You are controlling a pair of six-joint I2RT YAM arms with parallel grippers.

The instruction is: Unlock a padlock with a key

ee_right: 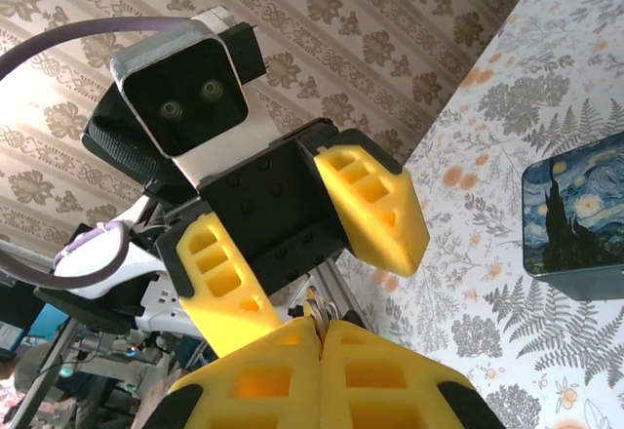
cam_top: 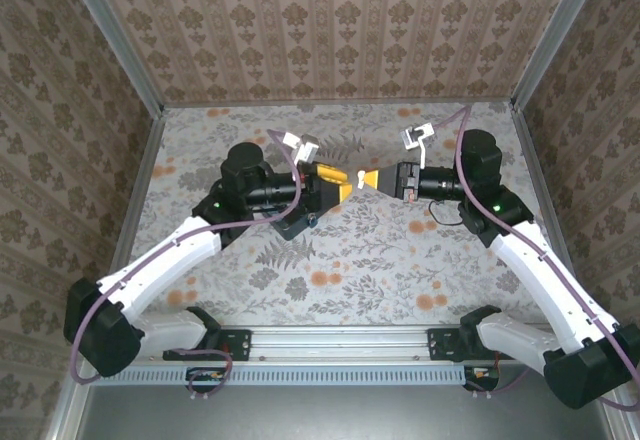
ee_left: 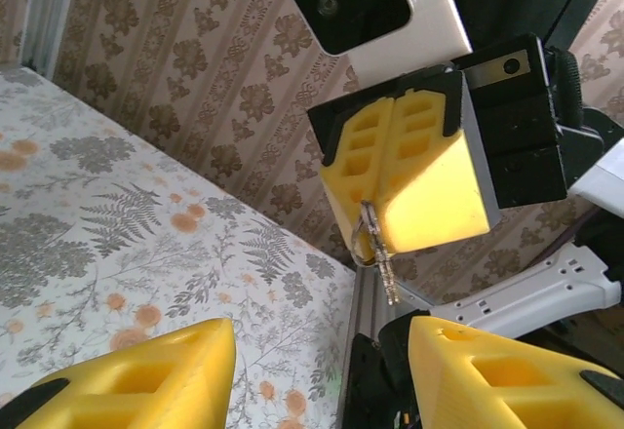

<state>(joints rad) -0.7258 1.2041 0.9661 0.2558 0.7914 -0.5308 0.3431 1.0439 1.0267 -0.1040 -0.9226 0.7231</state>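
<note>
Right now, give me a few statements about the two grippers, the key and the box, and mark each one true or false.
1. The right gripper is shut on the key. True.
2. The left gripper is clamped on the key too. False: its jaws stand open, and the key hangs clear of them.
3. The painted box lies on the table. True.
4. The key lies flat on the table. False: it dangles in the air from the right gripper's closed fingers.
5. The two grippers face each other above the table. True.
</note>
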